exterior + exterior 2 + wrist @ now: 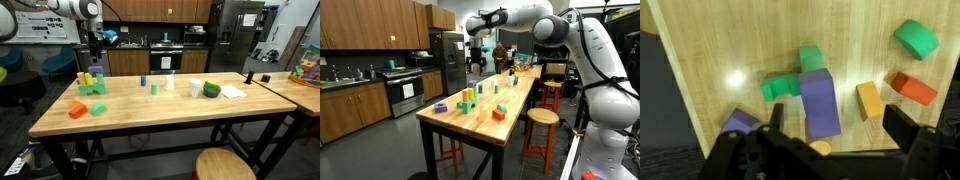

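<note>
**Mia:** What was hard to see?

**Tom:** The robot arm was cut off at the edge of the picture. In the wrist view the claw hid the bottom part of the table.

**Mia:** Was the claw holding something?

**Tom:** No. Its two fingers were spread wide and pinched nothing. It hung in the air over the blocks at one end of the table.

**Mia:** Were there any cups?

**Tom:** A white cup stood near the middle of the table. It was too small for me to see inside.

**Mia:** Where was the purple block?

**Tom:** Right under the claw, between the two fingers in the wrist view. Its long side ran from the top of that picture to the bottom, leaning a little. I could not tell if it lay down or stood up. Its top end touched a green block. A yellow block sat just beside it, and a red block was near that one. A second purple block was half hidden behind one finger.
</note>
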`<state>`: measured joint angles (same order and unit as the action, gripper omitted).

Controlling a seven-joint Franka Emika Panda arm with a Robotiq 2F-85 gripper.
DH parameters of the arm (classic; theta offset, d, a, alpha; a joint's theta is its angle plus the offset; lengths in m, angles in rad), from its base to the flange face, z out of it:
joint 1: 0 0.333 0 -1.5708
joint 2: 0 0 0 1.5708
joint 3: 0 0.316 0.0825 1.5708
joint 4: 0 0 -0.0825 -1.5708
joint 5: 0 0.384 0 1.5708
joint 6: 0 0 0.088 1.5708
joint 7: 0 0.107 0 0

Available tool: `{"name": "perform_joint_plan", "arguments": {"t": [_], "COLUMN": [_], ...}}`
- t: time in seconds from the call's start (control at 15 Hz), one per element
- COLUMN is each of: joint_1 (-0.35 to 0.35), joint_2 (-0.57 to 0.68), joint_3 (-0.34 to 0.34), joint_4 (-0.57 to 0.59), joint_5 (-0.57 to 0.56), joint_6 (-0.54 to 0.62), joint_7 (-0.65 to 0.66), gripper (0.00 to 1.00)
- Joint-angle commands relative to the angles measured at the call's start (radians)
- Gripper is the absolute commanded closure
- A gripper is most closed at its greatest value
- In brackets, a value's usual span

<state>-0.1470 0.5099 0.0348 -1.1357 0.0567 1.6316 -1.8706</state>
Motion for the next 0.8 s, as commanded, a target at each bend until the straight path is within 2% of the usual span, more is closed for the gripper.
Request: {"name": "perform_joint_plan", "arguments": {"t": [0.0, 0.13, 0.27, 0.4, 0.73], "joint_1": [0.004, -0.004, -0.022, -0.049, -0.132], "joint_2": [-0.090, -0.123, -0.155, -0.166, -0.152], "joint_3": [-0.023, -0.029, -0.032, -0.043, -0.085], "joint_4": [-0.052, -0.079, -0.118, -0.126, -0.106], "joint_5": [-0.101, -0.175, -0.185, -0.100, 0.022], "joint_6": [-0.002, -0.003, 0.047, 0.070, 0.055], "joint_7": [-0.082, -0.192, -0.224, -0.091, 0.037], "gripper": [0.00, 0.00, 0.00, 0.00, 0.00]}}
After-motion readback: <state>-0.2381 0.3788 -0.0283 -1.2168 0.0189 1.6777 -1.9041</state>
